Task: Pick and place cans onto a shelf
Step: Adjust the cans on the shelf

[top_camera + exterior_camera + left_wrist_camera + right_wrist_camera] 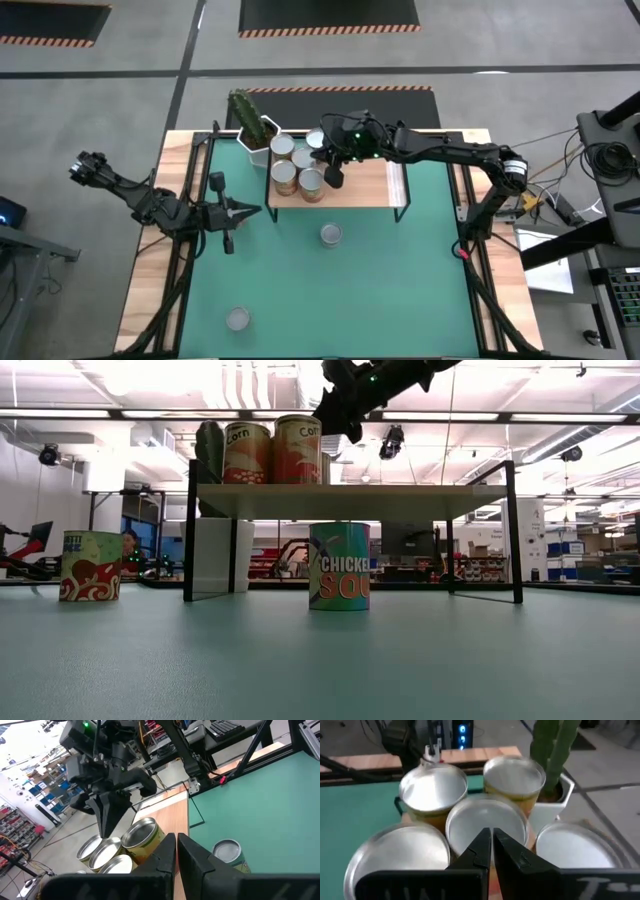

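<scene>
Several cans (285, 178) stand upright, packed together at the left end of the light-wood shelf (360, 185); the right wrist view shows their silvery tops (487, 820). Two more cans stand on the green mat, one just in front of the shelf (331, 234) and one near the front edge (237, 319). My right gripper (333, 178) hangs shut just over the group of cans, fingers slanting down (107, 827); I see no contact with them. My left gripper (245, 212) is shut and holds nothing, above the mat left of the shelf.
A white pot with a green cactus (255, 125) stands right behind the shelf's left end, next to the cans. The shelf's right half is bare wood. The mat (400, 290) lies open at the right and in front. Black frame rails run along both table sides.
</scene>
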### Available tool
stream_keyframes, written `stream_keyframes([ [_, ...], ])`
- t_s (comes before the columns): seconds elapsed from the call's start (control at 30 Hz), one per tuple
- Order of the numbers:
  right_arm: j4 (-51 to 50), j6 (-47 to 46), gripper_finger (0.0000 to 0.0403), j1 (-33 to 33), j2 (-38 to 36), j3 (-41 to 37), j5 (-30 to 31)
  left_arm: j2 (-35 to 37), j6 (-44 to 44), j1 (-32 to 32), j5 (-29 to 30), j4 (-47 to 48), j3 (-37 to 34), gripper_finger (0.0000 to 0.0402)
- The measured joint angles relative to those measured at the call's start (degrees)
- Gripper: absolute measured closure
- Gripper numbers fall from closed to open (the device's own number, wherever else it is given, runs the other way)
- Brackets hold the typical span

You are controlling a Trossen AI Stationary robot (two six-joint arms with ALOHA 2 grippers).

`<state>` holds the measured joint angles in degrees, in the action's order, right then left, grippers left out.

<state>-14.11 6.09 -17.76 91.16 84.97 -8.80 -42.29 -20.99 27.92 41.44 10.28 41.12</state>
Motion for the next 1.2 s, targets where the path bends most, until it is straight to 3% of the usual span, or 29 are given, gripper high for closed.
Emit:
stream_keyframes([
  [0.3, 9.97, 0.17, 0.0394, 0.02, 2.83, 0.02, -0.49, 0.00, 0.00, 0.00, -0.01, -0.01, 0.00, 0.0402],
  [1.2, -0.29, 5.09, 0.0394, 0.24, 1.50, -0.07, 0.10, 0.00, 0.00, -0.01, 0.00, 0.00, 0.00, 0.0402],
])
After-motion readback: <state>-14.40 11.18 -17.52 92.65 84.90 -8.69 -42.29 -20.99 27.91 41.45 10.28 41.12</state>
